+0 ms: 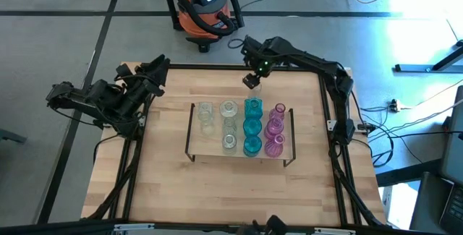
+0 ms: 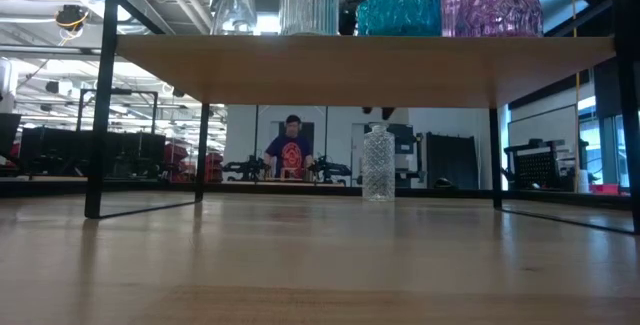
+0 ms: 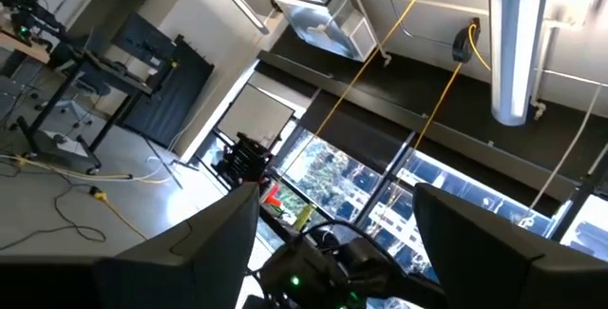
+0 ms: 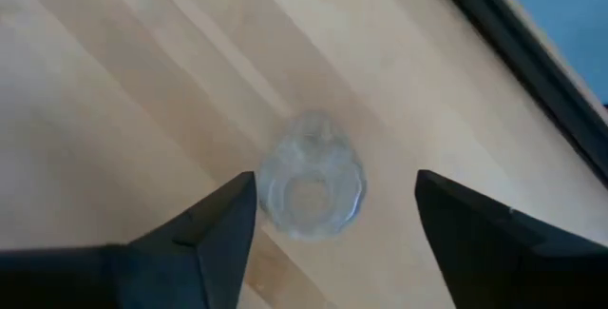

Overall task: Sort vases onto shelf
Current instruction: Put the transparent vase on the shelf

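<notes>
- On the shelf point(image 1: 217, 150) I count eleven vases: two clear ones point(image 1: 206, 117) in the left column, three clear in the next, three teal point(image 1: 252, 126) and three pink point(image 1: 275, 129).
- The left column has a free place at its front end; I see no other open place on the shelf.
- One more clear vase point(image 4: 312, 183) stands upright on the bench point(image 1: 166, 184), behind the shelf, near the back edge and a little right of the middle.
- The right end effector point(image 1: 252, 82) hangs straight above this vase. Its fingers point(image 4: 204, 228) are spread wider than the vase, one on each side, and they hold nothing.
- In the low view the vase shows under the shelf board, alone on the bench, apart from the wire frame legs.
- The left end effector point(image 1: 155, 72) waits over the back left corner of the bench, jaws wide apart and empty, pointing up toward the ceiling.
- The front half of the bench and both side strips beside the shelf are bare wood.
- On the floor behind the bench stands an orange and black vacuum point(image 1: 205, 3), and cables point(image 1: 405, 116) lie at the right.
- A person point(image 2: 291, 148) is far back in the room.
</notes>
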You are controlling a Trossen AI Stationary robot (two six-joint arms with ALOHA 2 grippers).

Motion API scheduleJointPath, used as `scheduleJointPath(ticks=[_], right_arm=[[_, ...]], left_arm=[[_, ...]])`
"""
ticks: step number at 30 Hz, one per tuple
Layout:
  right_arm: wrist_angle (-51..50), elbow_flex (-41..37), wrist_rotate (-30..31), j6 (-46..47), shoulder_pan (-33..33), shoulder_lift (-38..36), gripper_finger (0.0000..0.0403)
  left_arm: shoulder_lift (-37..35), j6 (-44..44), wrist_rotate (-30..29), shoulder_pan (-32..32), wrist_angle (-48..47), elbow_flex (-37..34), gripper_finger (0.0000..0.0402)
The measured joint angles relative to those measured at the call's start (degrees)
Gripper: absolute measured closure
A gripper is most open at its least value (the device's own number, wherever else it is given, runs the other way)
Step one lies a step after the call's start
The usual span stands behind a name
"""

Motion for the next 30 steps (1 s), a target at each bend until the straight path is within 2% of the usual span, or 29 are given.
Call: scheduleJointPath(ticks=[4, 8, 19, 27, 30], right_arm=[[-1.2, -0.1, 2.1, 0.3, 1.8, 0.9, 0.0122], [-0.5, -0.1, 3.3, 2.0, 2.7, 1.9, 0.0136], [-0.7, -0.1, 1.4, 3.8, 2.2, 4.6, 0.0220], [-0.8, 0.1, -0.8, 3.0, 2.2, 4.7, 0.0305], [-1.1, 0.1, -1.1, 1.6, 2.2, 4.7, 0.0310]], left_arm=[[0.0, 0.0, 0.0, 0.0, 0.0, 0.0, 0.0129], [0.0, 0.0, 0.1, 0.0, 0.0, 0.0, 0.0129], [0.0, -0.1, 1.8, -0.1, 0.0, 0.0, 0.0129], [0.0, -0.8, 1.9, -0.7, -0.1, 0.0, 0.0129], [0.0, -1.4, 2.0, -0.7, -1.4, 0.0, 0.0129]])
